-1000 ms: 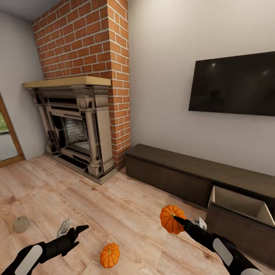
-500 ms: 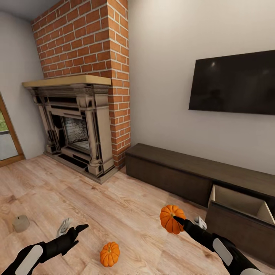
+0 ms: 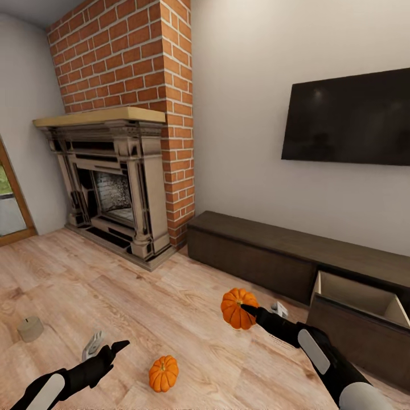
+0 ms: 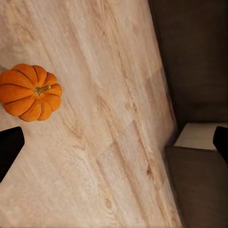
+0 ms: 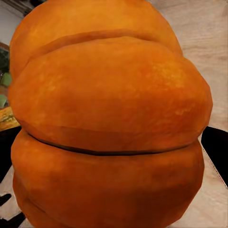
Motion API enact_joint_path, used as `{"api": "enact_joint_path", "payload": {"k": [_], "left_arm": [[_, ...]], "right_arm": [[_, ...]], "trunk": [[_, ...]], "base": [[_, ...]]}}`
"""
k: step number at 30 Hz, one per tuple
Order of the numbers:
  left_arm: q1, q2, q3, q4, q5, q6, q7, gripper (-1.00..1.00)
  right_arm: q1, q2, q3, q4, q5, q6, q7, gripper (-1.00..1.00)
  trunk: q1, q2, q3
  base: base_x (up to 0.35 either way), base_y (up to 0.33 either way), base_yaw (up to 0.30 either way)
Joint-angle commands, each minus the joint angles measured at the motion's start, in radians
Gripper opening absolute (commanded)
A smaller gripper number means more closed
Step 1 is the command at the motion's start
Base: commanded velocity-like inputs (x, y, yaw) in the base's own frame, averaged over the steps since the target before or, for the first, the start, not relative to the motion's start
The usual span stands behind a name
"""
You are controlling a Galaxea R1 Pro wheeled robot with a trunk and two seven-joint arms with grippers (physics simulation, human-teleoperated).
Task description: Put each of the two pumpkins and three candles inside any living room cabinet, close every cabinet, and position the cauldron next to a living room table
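Observation:
My right gripper (image 3: 254, 311) is shut on an orange pumpkin (image 3: 237, 308), held above the wood floor in front of the cabinet; up close that pumpkin (image 5: 109, 118) sits between the dark fingers. A second, smaller pumpkin (image 3: 163, 373) lies on the floor between my arms, and the left wrist view has this pumpkin (image 4: 29, 92) beside a fingertip. My left gripper (image 3: 106, 347) hovers open and empty just left of it. One cream candle (image 3: 30, 328) stands on the floor at far left. The long dark-brown cabinet (image 3: 267, 253) runs along the wall with one drawer (image 3: 356, 296) pulled open, its pale inside bare.
A stone-coloured fireplace (image 3: 111, 182) under a red brick chimney (image 3: 134, 57) stands at the back left. A black television (image 3: 347, 122) hangs on the wall above the cabinet. A wood-framed door (image 3: 11, 199) is at the far left. Plank floor (image 3: 142, 296) stretches between me and the cabinet.
My right gripper has carried its pumpkin to the left and farther out from me. The head view has shifted slightly. The floor pumpkin and candle stay put.

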Motion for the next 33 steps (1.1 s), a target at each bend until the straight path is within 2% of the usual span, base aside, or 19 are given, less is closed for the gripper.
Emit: {"api": "enact_joint_path", "payload": {"k": [1,3,7,16,19,22,24,27,28,29,30,33], "left_arm": [[0.0,-0.001,0.004,0.002,0.005,0.003,-0.001,1.0],[0.0,-0.001,0.003,0.004,0.004,-0.003,-0.001,1.0],[0.0,0.0,0.003,0.006,0.005,-0.006,-0.003,1.0],[0.0,0.001,0.005,0.007,0.016,0.003,-0.016,1.0],[0.0,0.002,0.006,0.008,0.023,0.011,-0.036,1.0],[-0.001,0.004,0.007,0.01,0.025,0.037,-0.076,1.0],[-0.004,0.011,0.011,0.006,0.03,0.079,-0.09,1.0],[-0.029,0.027,0.016,0.004,0.064,0.157,-0.094,1.0],[-0.039,0.032,0.021,0.008,0.087,0.175,-0.095,1.0],[-0.048,0.041,0.033,0.012,0.128,0.191,-0.095,1.0],[-0.051,0.044,0.041,0.016,0.154,0.197,-0.096,1.0],[-0.056,0.052,0.054,0.048,0.2,0.205,-0.096,1.0]], "right_arm": [[-0.011,0.007,0.004,-0.015,-0.004,0.009,-0.03,-1.0],[-0.035,0.032,0.004,-0.035,-0.005,0.014,-0.098,-1.0],[-0.046,0.058,0.003,-0.044,-0.005,0.006,-0.142,-1.0],[-0.051,0.061,0.0,-0.069,-0.01,0.021,-0.143,-1.0],[-0.051,0.058,0.0,-0.072,-0.01,0.023,-0.138,-1.0],[-0.051,0.055,0.0,-0.072,-0.012,0.025,-0.118,-1.0],[-0.051,0.055,0.0,-0.072,-0.017,0.026,-0.088,-1.0],[-0.051,0.055,0.0,-0.072,-0.023,0.027,-0.069,-1.0],[-0.051,0.055,0.0,-0.072,-0.024,0.027,-0.066,-1.0],[-0.051,0.056,0.0,-0.072,-0.025,0.027,-0.064,-1.0],[-0.051,0.056,0.0,-0.072,-0.025,0.027,-0.063,-1.0],[-0.051,0.06,0.0,-0.072,-0.025,0.027,-0.062,-1.0]], "trunk": [[0.004,-0.008,-0.004],[0.011,-0.022,-0.011],[0.027,-0.05,-0.023],[0.061,-0.113,-0.051],[0.073,-0.134,-0.061],[0.084,-0.155,-0.07],[0.092,-0.169,-0.076],[0.103,-0.19,-0.086],[0.107,-0.197,-0.089],[0.111,-0.204,-0.092],[0.115,-0.211,-0.095],[0.126,-0.232,-0.105]], "base": [[0.0,0.0,0.0],[0.0,0.0,0.0],[0.0,0.0,0.0],[0.0,0.0,0.0],[0.0,0.0,0.0],[0.0,0.0,0.0],[0.0,0.0,0.0],[0.0,0.0,0.0],[0.0,0.0,0.0],[0.0,0.0,0.0],[0.0,0.0,0.0],[0.0,0.0,0.0]]}}
